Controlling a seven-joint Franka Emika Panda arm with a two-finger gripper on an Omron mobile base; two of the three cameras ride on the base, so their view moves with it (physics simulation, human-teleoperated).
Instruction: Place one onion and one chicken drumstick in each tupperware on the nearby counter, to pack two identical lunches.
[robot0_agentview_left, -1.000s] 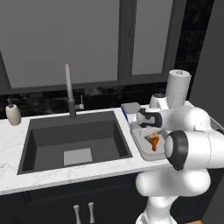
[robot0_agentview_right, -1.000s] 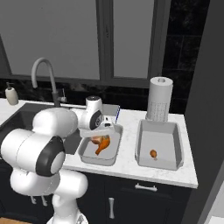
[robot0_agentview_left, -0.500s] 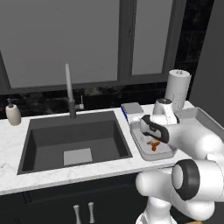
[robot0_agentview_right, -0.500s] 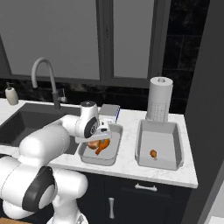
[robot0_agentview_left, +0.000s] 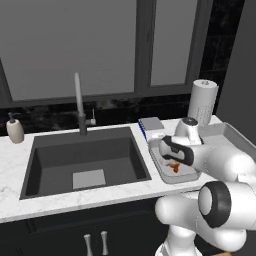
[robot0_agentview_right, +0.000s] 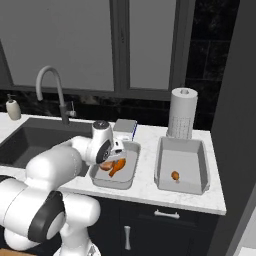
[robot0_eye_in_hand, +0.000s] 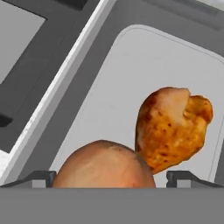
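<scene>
end effector (robot0_eye_in_hand: 107, 177) open over left tupperware (robot0_agentview_right: 131, 175); onion (robot0_eye_in_hand: 104, 165) between fingertips, beside chicken drumstick (robot0_eye_in_hand: 173, 127). right of it on surface (robot0_agentview_right: 145, 187): second tupperware (robot0_agentview_right: 200, 155) with drumstick (robot0_agentview_right: 175, 175).

The counter (robot0_agentview_right: 150, 190) looks like polished white stone with faint grey veining. The sink (robot0_agentview_left: 85, 160) is matt dark grey, its tap (robot0_agentview_left: 80, 107) brushed metal. Both tubs (robot0_agentview_right: 115, 170) (robot0_agentview_right: 182, 165) read as smooth, dull grey plastic. The drumstick (robot0_eye_in_hand: 173, 127) has a rough, mottled orange-brown skin; the onion (robot0_eye_in_hand: 103, 166) is smooth with a soft sheen. The towel roll (robot0_agentview_right: 181, 114) looks like dimpled white paper. The cabinet doors (robot0_agentview_right: 165, 230) are matt black, with a silvery metal handle (robot0_agentview_right: 166, 215).
</scene>
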